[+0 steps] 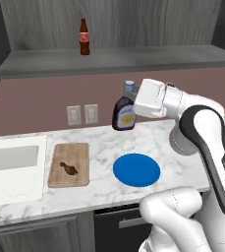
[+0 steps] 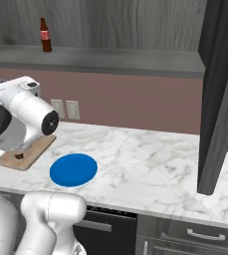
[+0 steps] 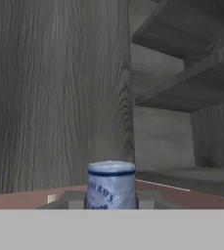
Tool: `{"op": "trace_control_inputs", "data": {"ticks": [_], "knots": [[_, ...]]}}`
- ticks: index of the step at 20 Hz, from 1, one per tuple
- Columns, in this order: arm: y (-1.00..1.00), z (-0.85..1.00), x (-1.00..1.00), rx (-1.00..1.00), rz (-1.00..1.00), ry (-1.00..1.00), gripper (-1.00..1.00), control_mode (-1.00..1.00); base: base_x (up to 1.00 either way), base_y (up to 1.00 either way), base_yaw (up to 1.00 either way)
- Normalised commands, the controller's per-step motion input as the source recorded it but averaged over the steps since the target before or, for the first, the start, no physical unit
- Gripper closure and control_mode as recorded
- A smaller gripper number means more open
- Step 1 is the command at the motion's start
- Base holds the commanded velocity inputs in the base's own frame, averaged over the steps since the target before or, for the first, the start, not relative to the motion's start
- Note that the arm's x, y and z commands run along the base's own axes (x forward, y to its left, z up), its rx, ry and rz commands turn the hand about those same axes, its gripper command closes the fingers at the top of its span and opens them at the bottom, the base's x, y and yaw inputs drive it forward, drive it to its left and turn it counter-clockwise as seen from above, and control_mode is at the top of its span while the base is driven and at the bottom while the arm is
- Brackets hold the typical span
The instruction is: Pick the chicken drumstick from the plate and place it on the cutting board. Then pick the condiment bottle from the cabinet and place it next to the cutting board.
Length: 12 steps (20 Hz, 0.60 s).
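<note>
Two jaws pinched the condiment bottle (image 1: 125,115) by its capped neck, holding it upright above the counter (image 1: 109,147). Below and left of the jaws, the chicken drumstick (image 1: 69,168) lay on the cutting board (image 1: 69,164), beside the plate (image 1: 136,170).

Slim brown bottle (image 1: 84,37), red label, upright on the upper shelf against the grey panel wall. White rectangular sink (image 1: 12,158) set into the tabletop at its left end. White marble tabletop (image 2: 150,159), grey-veined. Two pale wall outlets (image 1: 82,114) side by side on the mauve backsplash. Dark tall cabinet panel (image 2: 220,94) at right
</note>
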Motion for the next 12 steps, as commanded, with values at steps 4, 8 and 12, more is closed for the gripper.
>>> {"op": "trace_control_inputs", "data": {"ticks": [4, 8, 12], "knots": [[-0.06, -0.22, -0.48, 0.06, 0.00, 0.01, 1.00, -1.00, 0.00, 0.00, 0.00], [-0.02, -0.21, -0.47, 0.04, 0.00, 0.00, 1.00, -1.00, 0.00, 0.00, 0.00], [0.00, -0.20, -0.39, 0.02, 0.00, 0.00, 1.00, -1.00, 0.00, 0.00, 0.00]]}}
